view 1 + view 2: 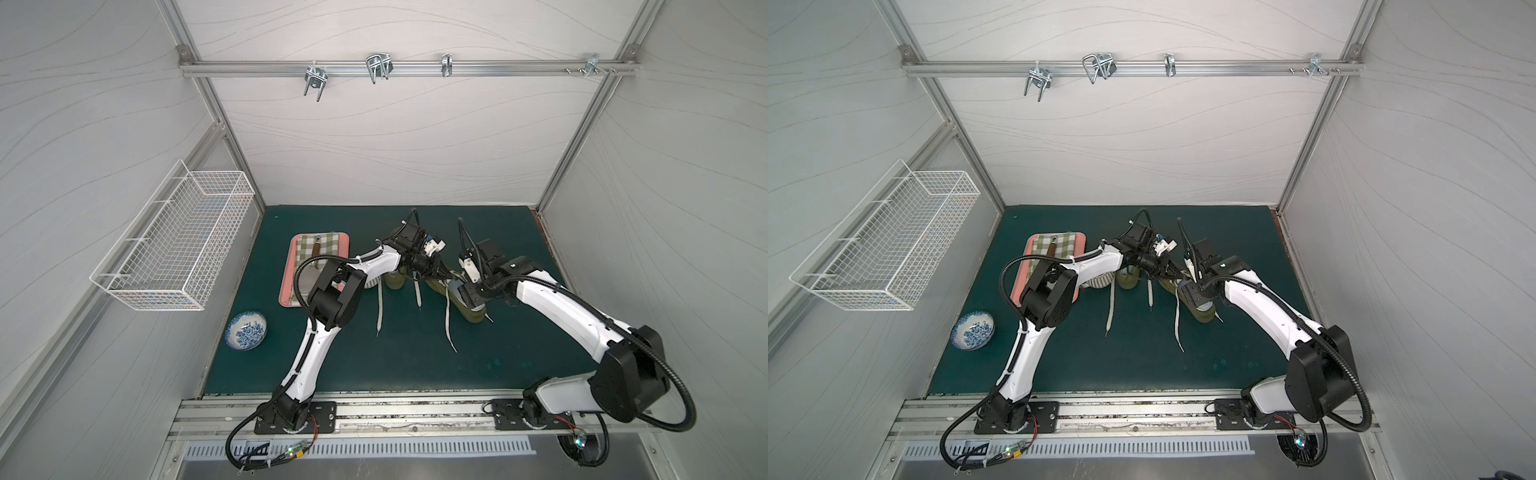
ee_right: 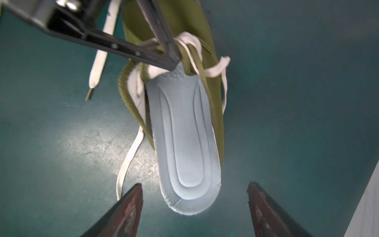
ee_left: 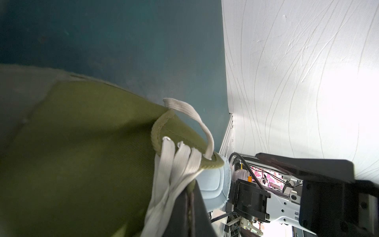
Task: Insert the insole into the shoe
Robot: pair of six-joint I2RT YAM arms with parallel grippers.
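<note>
Top views show us the shoe (image 1: 473, 316) right of centre. Left wrist: our left gripper (image 3: 191, 190) is clamped on its laces (image 3: 176, 162). Right wrist: our right gripper (image 2: 194, 183) gapes empty around the half-inserted insole (image 2: 184, 133), which we judge to be light, bendy foam, best taken at its free end.

Just ahead of the right gripper (image 2: 194, 183): pale blue insole (image 2: 184, 133), olive-green shoe (image 2: 218, 106) with off-white laces (image 2: 100, 61), dark teal mat (image 2: 61, 143). Far to its left — a pink tray (image 1: 286, 282), green-and-white checked cloth (image 1: 332, 245).
</note>
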